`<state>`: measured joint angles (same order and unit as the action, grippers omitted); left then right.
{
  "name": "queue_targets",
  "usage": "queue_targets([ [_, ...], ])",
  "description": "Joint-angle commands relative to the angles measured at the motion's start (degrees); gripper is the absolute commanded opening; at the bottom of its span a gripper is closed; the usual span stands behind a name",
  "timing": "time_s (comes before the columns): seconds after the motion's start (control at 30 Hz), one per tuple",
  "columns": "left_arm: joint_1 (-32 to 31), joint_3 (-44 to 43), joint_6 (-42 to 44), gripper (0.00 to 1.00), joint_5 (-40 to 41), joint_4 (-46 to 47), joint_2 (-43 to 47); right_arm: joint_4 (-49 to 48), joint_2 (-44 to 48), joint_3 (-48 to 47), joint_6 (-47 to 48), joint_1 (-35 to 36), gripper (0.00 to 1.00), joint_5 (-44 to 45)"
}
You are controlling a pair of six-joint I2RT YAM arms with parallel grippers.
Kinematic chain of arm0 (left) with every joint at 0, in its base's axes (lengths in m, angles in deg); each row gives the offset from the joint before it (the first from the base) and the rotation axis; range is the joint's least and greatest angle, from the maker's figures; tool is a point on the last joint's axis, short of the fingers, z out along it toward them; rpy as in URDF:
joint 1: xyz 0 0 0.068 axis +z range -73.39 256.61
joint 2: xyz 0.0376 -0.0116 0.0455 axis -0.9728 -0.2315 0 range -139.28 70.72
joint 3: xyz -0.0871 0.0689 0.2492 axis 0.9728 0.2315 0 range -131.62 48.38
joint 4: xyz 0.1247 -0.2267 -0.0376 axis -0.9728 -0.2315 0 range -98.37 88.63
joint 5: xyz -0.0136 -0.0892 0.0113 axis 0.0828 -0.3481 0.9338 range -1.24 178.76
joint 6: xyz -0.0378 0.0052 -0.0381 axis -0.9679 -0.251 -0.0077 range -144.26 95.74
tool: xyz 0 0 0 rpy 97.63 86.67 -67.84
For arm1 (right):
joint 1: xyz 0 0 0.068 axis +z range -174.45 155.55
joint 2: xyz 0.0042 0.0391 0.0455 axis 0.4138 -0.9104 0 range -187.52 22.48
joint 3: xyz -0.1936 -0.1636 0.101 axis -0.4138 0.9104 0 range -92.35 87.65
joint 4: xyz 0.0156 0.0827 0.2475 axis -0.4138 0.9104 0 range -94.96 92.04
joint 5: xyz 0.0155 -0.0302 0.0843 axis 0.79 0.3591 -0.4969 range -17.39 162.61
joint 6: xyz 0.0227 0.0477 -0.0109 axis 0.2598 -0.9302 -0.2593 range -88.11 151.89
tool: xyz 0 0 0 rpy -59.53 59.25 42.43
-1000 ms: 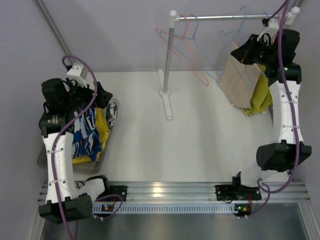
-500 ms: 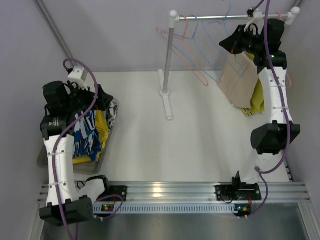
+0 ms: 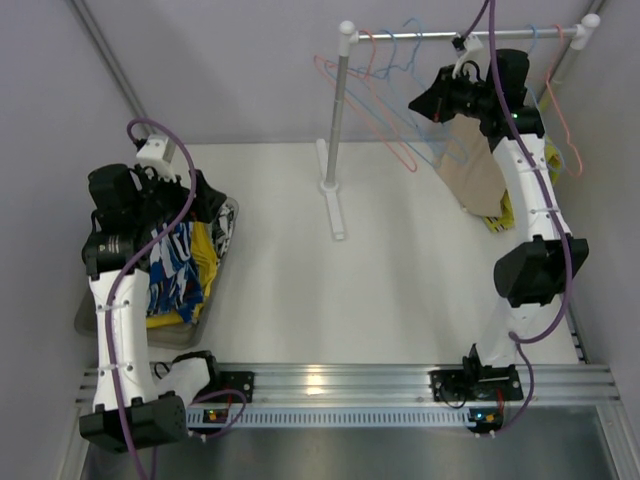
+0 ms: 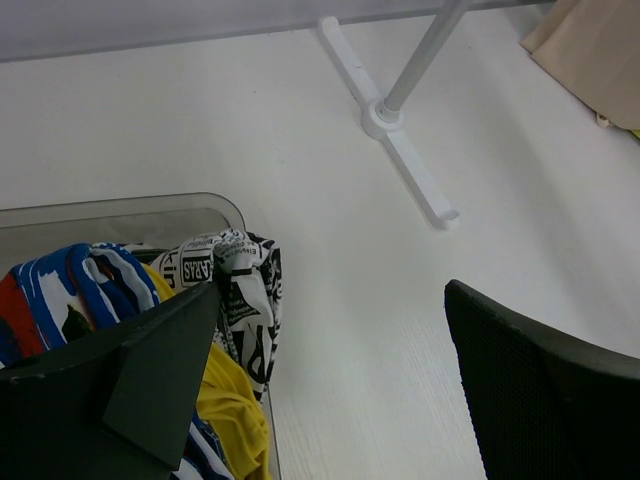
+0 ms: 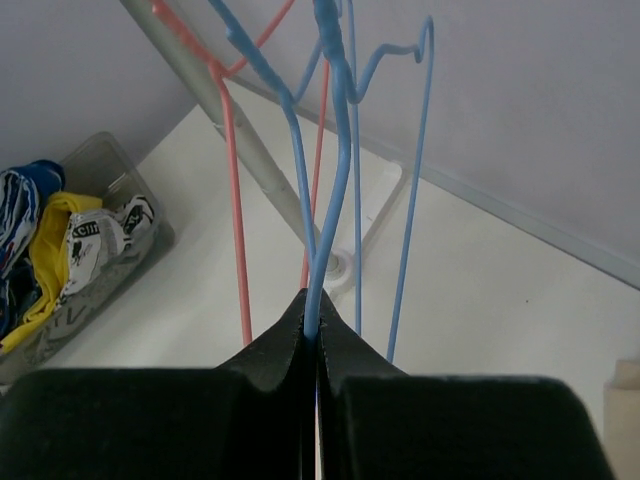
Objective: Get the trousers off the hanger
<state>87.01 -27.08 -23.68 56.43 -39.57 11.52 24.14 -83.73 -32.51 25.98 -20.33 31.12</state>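
— Where do we find the trousers?

— All three lie in the grey bin (image 3: 84, 322) at the left edge of the counter (image 3: 400, 290). The black-and-white print pair (image 4: 240, 290) sits at the bin's far right corner. The yellow pair (image 4: 235, 410) is just beside it, and the blue pair (image 4: 70, 285), with its white and red patches, lies further left.

— And the left claw (image 4: 332, 290)?

— We see it hanging over the bin with its fingers spread wide. Nothing is between them.

— What about the right claw (image 5: 318, 312)?

— It is up by the rail (image 3: 420, 34) of the rack, toward the far right corner of the counter. Its fingers are pinched tight on the wire of a blue hanger (image 5: 333, 210). In the wrist view the wire rises straight out from between them.

— Does that hanger carry any cloth?

— We cannot tell. A beige cloth (image 3: 478, 170) hangs just below the right claw, and an olive-yellow cloth (image 3: 515, 208) shows partly behind it. We can't make out which hanger bears either of them.

— Anything else on the rack?

— Pink hangers (image 5: 232, 200) and more blue ones hang along the rail. The rack's post (image 3: 337, 110) stands near the middle of the far edge, its foot (image 3: 334, 205) flat on the counter.
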Motion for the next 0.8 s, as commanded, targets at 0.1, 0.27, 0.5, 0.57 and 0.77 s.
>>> queue_targets([
  [0.1, -0.2, -0.2, -0.1, 0.99, 1.1, 1.0, 1.8, -4.1, 1.4, 3.3, 2.1, 0.8, 0.00, 2.1],
  [0.27, -0.1, -0.4, -0.1, 0.99, 1.0, 0.5, 1.9, -4.8, 2.2, 5.7, 2.3, 0.8, 0.00, 2.5],
  [0.5, -0.2, -0.8, 0.3, 0.99, 1.1, 0.4, 1.9, -4.3, 5.9, 8.5, 3.8, 0.5, 0.32, 1.7],
  [0.57, -0.1, -1.6, 0.4, 0.99, 1.0, -0.1, 1.5, -3.9, 6.7, 8.5, 3.3, 0.0, 0.43, 0.9],
  [0.77, -0.1, -4.3, 4.2, 0.99, 2.7, -1.0, 0.8, -1.5, 12.3, 8.6, 1.7, -3.1, 0.67, 0.3],
])
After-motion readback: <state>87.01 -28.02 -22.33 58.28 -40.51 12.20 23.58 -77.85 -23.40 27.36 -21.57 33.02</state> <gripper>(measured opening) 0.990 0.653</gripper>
